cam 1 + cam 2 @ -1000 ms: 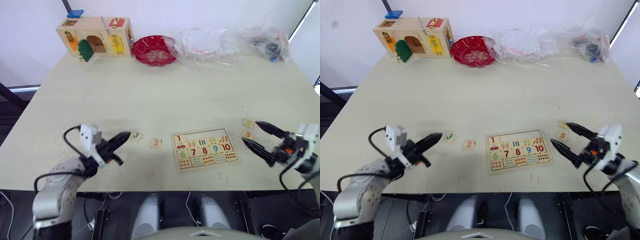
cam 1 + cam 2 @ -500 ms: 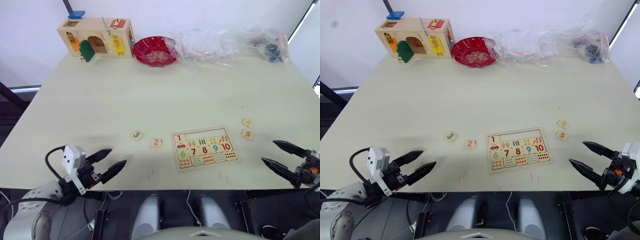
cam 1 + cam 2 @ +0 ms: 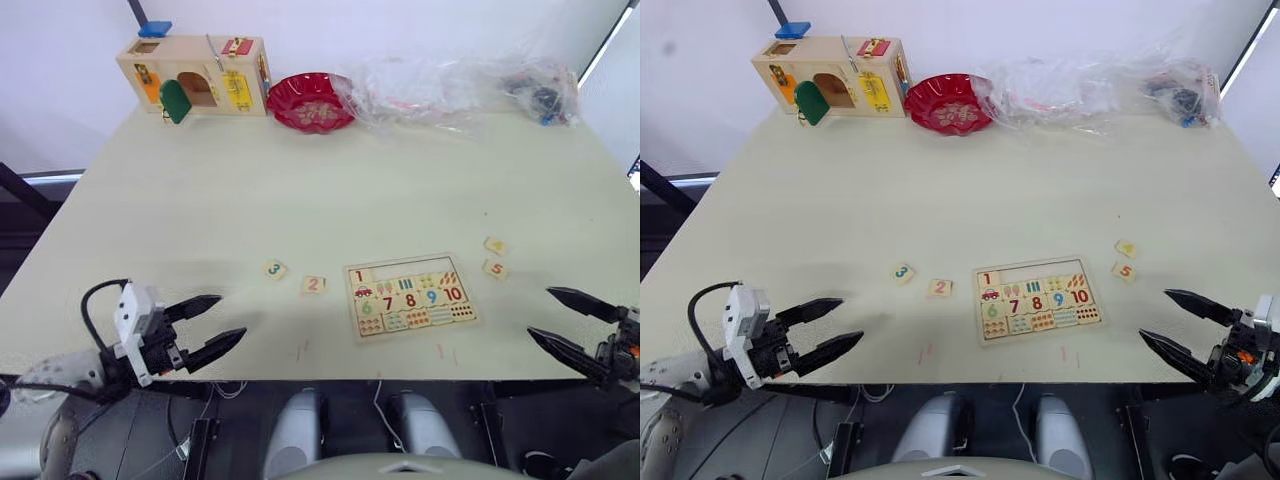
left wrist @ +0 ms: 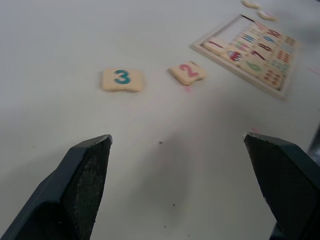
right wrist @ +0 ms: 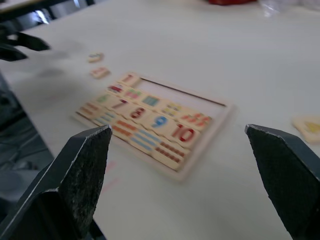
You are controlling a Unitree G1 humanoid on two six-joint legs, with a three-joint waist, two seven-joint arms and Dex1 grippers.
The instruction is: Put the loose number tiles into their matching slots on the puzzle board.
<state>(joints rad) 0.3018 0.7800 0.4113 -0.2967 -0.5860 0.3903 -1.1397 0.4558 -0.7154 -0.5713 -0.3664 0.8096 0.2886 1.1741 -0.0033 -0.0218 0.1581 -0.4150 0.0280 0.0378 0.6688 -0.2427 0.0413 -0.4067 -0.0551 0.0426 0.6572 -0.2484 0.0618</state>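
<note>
1. left gripper low over the near left table edge, fingers spread wide, holding nothing; it points toward the tiles.
2. right gripper at the near right edge, fingers also wide apart and empty, well right of the board.
3. table pale, with faint red marks near the front edge.
4. board lies flat, near-centre, a bit right of middle. tile 1 sits in the leftmost slot of its top row; the rest of that row is an open recess. numbers 6 to 10 and the counting pictures fill the lower rows.
5. tile 2 lies loose just left of the board, not touching it.
6. tile 3 lies loose further left, near tile 2 but apart from it, ahead of the left gripper.
7. tile 5 lies loose just right of the board's far right corner.
8. tile 4 lies just beyond tile 5, apart from it.
9. far edge: latch box at left, red bowl beside it, clear plastic bags to the right.
</note>
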